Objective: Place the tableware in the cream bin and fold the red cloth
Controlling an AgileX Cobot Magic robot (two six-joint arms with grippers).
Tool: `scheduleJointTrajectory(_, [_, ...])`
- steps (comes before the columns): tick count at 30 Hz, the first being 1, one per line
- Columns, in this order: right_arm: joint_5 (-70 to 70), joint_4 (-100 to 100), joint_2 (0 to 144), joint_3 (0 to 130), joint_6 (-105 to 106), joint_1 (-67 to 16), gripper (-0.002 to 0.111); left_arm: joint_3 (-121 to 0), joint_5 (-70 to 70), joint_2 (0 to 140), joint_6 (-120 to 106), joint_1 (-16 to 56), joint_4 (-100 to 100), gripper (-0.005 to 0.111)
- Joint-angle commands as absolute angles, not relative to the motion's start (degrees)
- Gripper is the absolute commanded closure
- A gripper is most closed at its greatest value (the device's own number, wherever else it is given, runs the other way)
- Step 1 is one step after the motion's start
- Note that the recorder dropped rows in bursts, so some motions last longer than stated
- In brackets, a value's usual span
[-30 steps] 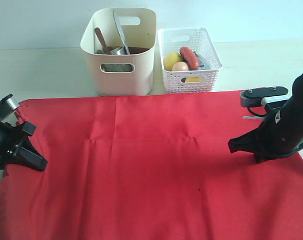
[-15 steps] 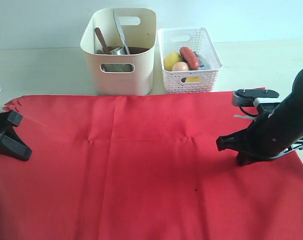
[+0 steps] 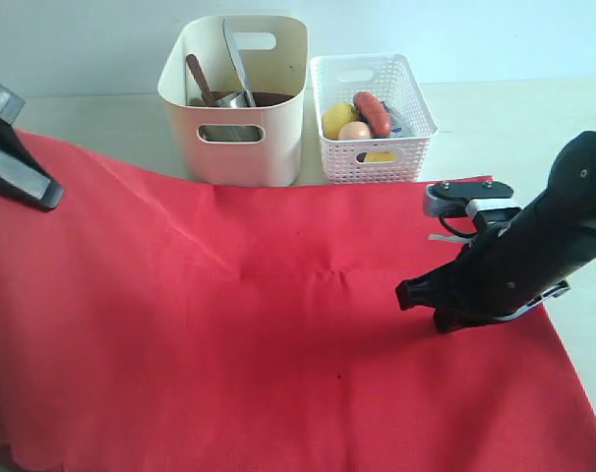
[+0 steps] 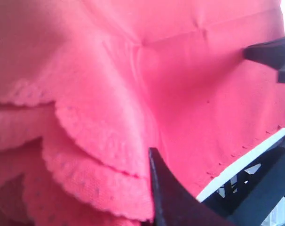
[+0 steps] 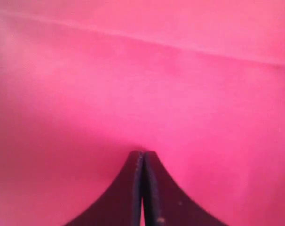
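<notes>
Pale desk [image 3: 505, 108] bears the red cloth [image 3: 278, 344], its scalloped edge held raised left of the cream bin [image 3: 239, 147] by the clamped left claw [image 3: 44, 192], one finger hidden in fabric, while the right claw [image 3: 408, 293], fully closed, touches cloth, any pinch unclear.

**Open middle, blocked far edge**
The bright red fabric cloth [image 3: 278, 334] lies flat and free from centre to 6 o'clock. At 12 o'clock the tall cream plastic bin [image 3: 241, 152] and white lattice basket [image 3: 372, 157] stand side by side. Raised cloth under the left tool [image 3: 28, 182] blocks 10 o'clock; the right tool [image 3: 408, 293] blocks 3 o'clock.
</notes>
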State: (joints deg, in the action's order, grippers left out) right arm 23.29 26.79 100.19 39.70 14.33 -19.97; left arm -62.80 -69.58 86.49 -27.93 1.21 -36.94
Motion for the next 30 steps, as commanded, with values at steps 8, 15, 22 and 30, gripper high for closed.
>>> scheduleJointTrajectory(8, [21.0,26.9,101.3,39.6,15.2,-24.3,0.108,-79.7,-70.0,91.0,-16.1,25.0,-36.8,0.105])
scheduleJointTrajectory(15, [22.6,26.9,103.5,40.4,14.9,-24.2,0.108,-96.4,-70.0,104.8,-10.6,37.5,-37.2,0.105])
scheduleJointTrajectory(22, [30.4,17.4,95.2,43.5,9.8,-19.9,0.108,-106.7,-70.0,112.8,-7.6,41.8,-38.2,0.105])
scheduleJointTrajectory(30, [36.1,0.3,85.2,44.0,-3.7,-10.7,0.108,-113.9,-70.0,119.8,-4.0,42.9,-39.0,0.105])
